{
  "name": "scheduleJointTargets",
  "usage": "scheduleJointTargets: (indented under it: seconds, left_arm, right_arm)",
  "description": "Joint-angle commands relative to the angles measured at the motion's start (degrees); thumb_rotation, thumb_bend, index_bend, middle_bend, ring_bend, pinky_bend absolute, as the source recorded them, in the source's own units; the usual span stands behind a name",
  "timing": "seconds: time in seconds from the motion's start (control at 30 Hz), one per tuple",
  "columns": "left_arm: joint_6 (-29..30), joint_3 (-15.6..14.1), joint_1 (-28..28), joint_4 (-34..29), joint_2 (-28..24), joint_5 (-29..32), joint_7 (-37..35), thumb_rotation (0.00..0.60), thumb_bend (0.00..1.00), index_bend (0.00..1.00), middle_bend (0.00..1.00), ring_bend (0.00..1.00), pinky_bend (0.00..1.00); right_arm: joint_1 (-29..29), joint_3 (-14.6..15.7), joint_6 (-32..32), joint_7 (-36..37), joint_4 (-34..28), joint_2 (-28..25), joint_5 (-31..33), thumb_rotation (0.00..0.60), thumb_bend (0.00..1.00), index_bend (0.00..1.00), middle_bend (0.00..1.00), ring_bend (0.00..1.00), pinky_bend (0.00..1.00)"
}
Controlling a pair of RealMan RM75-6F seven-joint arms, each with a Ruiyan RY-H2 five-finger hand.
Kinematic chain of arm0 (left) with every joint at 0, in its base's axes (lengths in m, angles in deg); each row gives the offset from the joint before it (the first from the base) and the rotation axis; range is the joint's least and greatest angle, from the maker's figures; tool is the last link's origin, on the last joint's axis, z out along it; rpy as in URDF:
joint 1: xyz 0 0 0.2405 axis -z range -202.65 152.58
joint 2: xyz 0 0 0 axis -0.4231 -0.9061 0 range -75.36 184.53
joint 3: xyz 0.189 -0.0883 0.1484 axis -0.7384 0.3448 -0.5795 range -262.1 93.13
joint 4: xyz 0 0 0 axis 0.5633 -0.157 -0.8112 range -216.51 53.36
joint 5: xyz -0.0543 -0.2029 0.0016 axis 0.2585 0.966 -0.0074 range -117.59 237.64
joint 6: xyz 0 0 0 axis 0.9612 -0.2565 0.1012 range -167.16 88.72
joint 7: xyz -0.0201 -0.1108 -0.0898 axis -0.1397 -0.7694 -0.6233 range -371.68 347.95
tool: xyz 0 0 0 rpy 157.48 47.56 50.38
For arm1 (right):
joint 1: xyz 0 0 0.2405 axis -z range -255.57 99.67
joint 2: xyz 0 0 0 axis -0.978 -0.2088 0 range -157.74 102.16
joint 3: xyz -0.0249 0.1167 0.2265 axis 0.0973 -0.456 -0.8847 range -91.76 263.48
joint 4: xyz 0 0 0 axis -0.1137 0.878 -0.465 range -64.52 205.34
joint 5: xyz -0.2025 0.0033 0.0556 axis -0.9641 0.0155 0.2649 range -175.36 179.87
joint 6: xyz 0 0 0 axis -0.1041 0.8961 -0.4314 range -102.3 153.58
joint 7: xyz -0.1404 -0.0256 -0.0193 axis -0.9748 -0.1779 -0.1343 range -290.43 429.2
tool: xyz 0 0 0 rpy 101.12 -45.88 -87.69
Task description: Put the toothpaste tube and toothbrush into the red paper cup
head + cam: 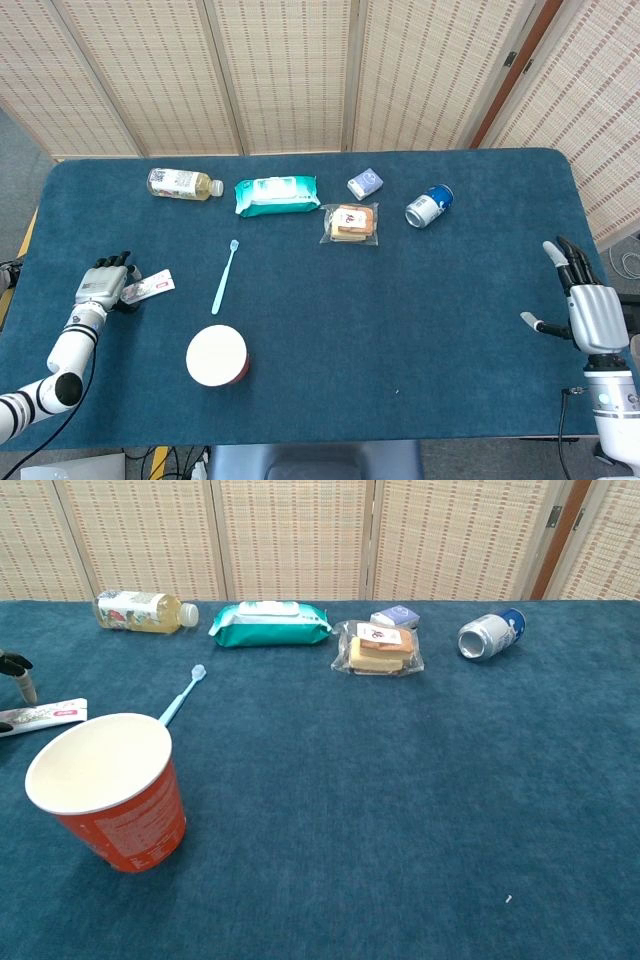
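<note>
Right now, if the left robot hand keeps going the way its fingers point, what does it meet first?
The toothpaste tube. The left robot hand sits at the tube's near end, fingers over it, though actual contact is unclear from either view. Beyond the tube that line looks like bare table.

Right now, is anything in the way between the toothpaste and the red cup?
Nothing visible is. The toothpaste lies at the left hand, and only bare table lies between it and the cup. The toothbrush lies off to the side, beyond that path.
</note>
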Motion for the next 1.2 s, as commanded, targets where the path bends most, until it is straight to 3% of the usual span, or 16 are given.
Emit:
scheduleJointTargets:
  seconds: [0.03,0.53,0.9,1.2]
  left_arm:
    - [-0.07,-0.38,0.24,-0.06,-0.06,0.57,0.35,0.600,0.28,0.29,0.00,0.00,0.00]
    - [0.75,-2.13,0.55,0.28,0.49,1.41,1.51,0.600,0.28,0.36,0.00,0.00,0.00]
    - [1.27,-2.30,0.62,-0.70,-0.23,1.33,1.43,0.600,0.28,0.19,0.00,0.00,0.00]
    - [1.90,-3.00,1.09,-2.00,-0.96,2.63,2.94,0.600,0.28,0.16,0.00,0.00,0.00]
  right_arm:
    - [0.00,0.00,-0.01,0.02,0.04,0.03,0.00,0.600,0.00,0.00,0.00,0.03,0.37]
    - [-0.02,-0.07,-0.05,-0.02,0.02,0.11,-0.01,0.600,0.00,0.01,0.00,0.03,0.37]
    - [0.00,-0.10,-0.07,0.17,0.14,0.16,0.00,0.600,0.00,0.01,0.00,0.03,0.37]
    - [0.14,-0.06,0.12,0.43,0.22,0.15,-0.08,0.600,0.00,0.01,0.00,0.03,0.37]
